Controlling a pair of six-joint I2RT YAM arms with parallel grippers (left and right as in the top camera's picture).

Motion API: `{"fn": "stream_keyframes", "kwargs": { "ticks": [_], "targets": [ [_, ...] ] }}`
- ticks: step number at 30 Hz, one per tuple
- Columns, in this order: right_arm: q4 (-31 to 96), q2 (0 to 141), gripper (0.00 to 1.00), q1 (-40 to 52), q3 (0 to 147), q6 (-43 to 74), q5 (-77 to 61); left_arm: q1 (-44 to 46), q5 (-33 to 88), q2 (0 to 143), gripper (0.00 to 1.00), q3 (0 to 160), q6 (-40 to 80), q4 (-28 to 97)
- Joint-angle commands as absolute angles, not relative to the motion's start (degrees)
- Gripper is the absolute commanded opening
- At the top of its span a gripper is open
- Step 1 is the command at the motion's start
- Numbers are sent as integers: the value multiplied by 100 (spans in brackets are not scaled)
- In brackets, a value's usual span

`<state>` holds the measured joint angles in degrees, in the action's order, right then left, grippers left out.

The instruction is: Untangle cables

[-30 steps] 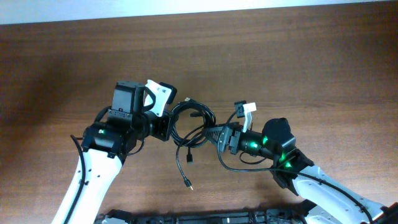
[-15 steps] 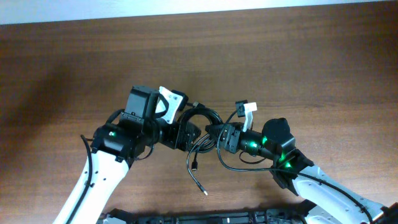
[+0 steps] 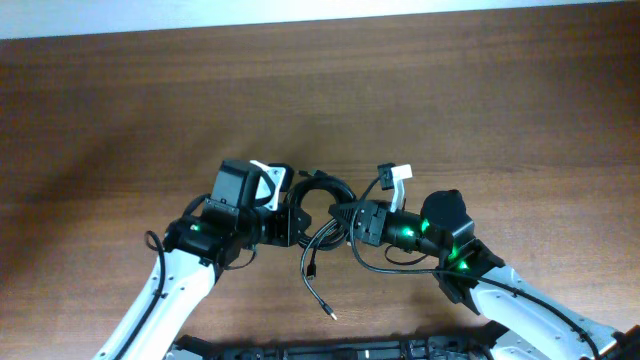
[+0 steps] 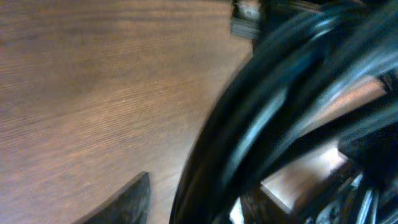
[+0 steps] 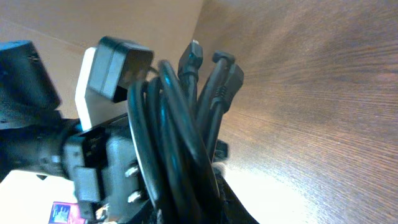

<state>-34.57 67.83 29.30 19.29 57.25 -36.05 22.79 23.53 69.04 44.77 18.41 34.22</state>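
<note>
The cables hang as one knotted bundle of black loops above the centre-front of the wooden table, right between the two grippers. Two loose tails drop from the bundle toward the near edge: one ends in a small dark plug, the longer one in a pale metal tip hanging above the wood. In the right wrist view we see the cords stacked tight and running up from the bottom of the frame, with several plug ends poking out on top, close together. The right gripper is on the bundle's right edge and we read it as clenched on the cables, since the cords come straight out of it. The left gripper is pressed against the bundle's left edge. The left wrist view shows the table on the left and a blurred mass of black cord hard against the lens on the right, so we cannot tell whether that gripper is released or grasping. The two grippers are near each other, with only the loops between them. Green lights glow on the right arm.
</note>
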Motion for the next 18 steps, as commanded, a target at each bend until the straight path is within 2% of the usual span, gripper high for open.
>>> {"fn": "stream_keyframes", "kwargs": {
  "ticks": [1, 2, 3, 5, 11, 13, 15, 18],
  "targets": [
    [-3540, 6729, 16, 2961, 2058, 5774, -3701, 2287, 2154, 6855, 8, 4134, 2552, 3157],
    [-3535, 6729, 17, 2961, 2058, 5684, -3688, 2285, 2119, 6853, 0, 4134, 2552, 3124],
    [-3514, 6729, 17, 2961, 2058, 5568, -3677, 2283, 2115, 6853, 0, 4134, 2550, 3074],
    [-3367, 6729, 25, 2961, 2058, 5308, -3618, 2283, 2115, 6853, 0, 4134, 2550, 2864],
    [-2493, 6729, 67, 2956, 2058, 5120, -3197, 1970, 2029, 6851, 0, 4134, 2547, 2663],
    [-2298, 6729, 78, 2956, 2058, 5122, -3096, 1739, 2084, 6840, 0, 4134, 2550, 2663],
    [-2220, 6729, 99, 2956, 2058, 5122, -3074, 1533, 2427, 6838, 0, 4134, 2547, 2663],
    [-2053, 6729, 99, 2956, 2058, 5122, -3076, 1494, 2528, 6838, 0, 4134, 2545, 2663]
  ]
}}
